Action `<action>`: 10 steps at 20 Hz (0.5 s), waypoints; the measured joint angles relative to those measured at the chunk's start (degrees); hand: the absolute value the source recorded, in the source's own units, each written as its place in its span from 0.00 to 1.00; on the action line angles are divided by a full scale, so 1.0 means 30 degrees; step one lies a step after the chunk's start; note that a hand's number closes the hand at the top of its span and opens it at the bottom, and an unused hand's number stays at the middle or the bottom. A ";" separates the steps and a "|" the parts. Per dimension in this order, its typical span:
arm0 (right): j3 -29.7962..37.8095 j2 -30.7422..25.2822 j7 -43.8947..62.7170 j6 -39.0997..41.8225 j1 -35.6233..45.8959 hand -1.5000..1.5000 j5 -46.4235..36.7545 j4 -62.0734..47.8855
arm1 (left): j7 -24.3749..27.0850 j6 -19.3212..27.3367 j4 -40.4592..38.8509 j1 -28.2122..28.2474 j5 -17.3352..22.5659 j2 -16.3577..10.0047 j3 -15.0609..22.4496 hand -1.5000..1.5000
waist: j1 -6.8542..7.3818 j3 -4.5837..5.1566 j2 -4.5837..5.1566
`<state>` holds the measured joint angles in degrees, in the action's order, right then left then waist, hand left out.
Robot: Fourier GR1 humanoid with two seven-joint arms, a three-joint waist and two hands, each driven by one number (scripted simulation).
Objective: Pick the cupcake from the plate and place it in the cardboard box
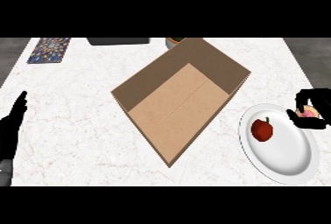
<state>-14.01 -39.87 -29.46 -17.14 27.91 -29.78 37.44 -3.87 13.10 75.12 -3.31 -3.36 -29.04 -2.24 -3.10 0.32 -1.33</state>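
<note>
currently you have the right hand at the view's right edge, its black fingers and thumb curled round the cupcake, so you can read that hand as gripping it. only a small pinkish patch of the cupcake peeks out between the fingers; the rest is hidden. you'll find hand and cupcake over the upper right rim of the white plate, and you cannot tell from this view whether the cupcake rests on the plate or is raised off it. on the plate's left part sits a red apple, apart from the cupcake. the plate lies at the right side of the white marbled counter.

look to the middle and you see the cardboard box, open at the top and turned cornerwise, one corner pointing toward the view's lower edge. it lies just left of the plate, and the cupcake is outside it.

your left hand shows at the left edge, open with fingers straight and pointing up, resting well apart from the box. along the far edge you can make out a patterned mat, a dark object beside it, and a small round thing mostly hidden behind the box's far corner.
</note>
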 measured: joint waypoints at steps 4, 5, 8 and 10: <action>0.0297 0.0072 0.1731 -0.0643 -0.0272 1.00 0.0418 0.4022 | 0.0273 -0.0088 -0.0153 0.0189 0.0084 -0.0013 -0.0220 0.50 | -0.0126 0.0012 -0.0050; 0.0272 0.0059 0.2159 -0.0704 -0.0633 1.00 0.0487 0.5210 | 0.0342 -0.0065 0.0029 0.0402 0.0048 -0.0044 -0.0249 0.50 | -0.0098 0.0006 -0.0054; 0.0046 -0.0191 0.4034 -0.0201 -0.1468 1.00 0.0564 0.9051 | 0.0527 -0.0222 0.0076 0.0579 0.0165 -0.0059 -0.0437 0.50 | 0.0004 -0.0012 0.0007; -0.0237 -0.0208 0.5694 0.0584 -0.1604 1.00 0.0615 1.1526 | 0.0431 -0.0244 0.0153 0.0463 0.0104 0.0046 -0.0362 0.50 | 0.0087 -0.0019 0.0047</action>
<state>-14.72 -40.49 -12.38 -15.39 23.10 -27.93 72.01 -2.58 12.37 75.58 -1.93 -3.05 -28.90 -3.32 -2.84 0.26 -1.19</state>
